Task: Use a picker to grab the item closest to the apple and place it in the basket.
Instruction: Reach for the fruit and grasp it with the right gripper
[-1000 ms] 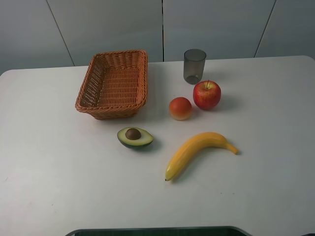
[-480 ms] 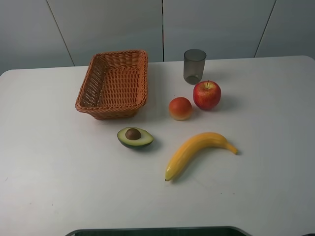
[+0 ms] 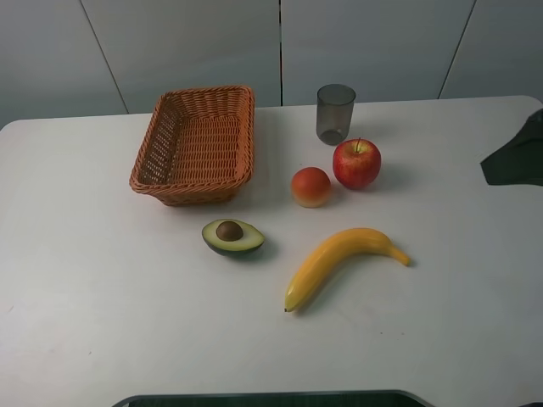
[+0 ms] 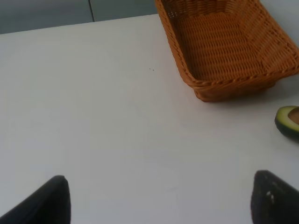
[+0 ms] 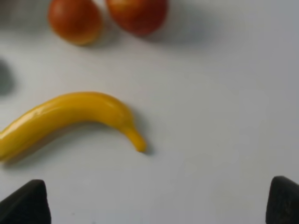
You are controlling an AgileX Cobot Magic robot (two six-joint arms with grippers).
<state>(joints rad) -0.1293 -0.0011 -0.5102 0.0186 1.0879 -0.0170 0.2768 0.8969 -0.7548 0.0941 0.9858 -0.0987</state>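
Note:
A red apple point(image 3: 356, 164) sits right of centre on the white table, and a round orange-red fruit point(image 3: 310, 186) lies almost against its left side. The woven basket point(image 3: 187, 193) stands empty at the back left. In the right wrist view the apple point(image 5: 138, 14) and the orange-red fruit point(image 5: 74, 19) lie beyond the banana point(image 5: 70, 116), well ahead of my open right gripper point(image 5: 154, 203). My right arm point(image 3: 516, 155) shows as a dark shape at the table's right edge. My left gripper point(image 4: 163, 200) is open over bare table, short of the basket point(image 4: 233, 88).
A grey translucent cup point(image 3: 336, 113) stands just behind the apple. A yellow banana point(image 3: 339, 259) lies in front of the apple, and a halved avocado point(image 3: 232, 236) lies in front of the basket. The avocado point(image 4: 288, 122) edges into the left wrist view.
My right arm has come into the exterior high view at the table's right edge. The fruit, cup and basket have not moved.

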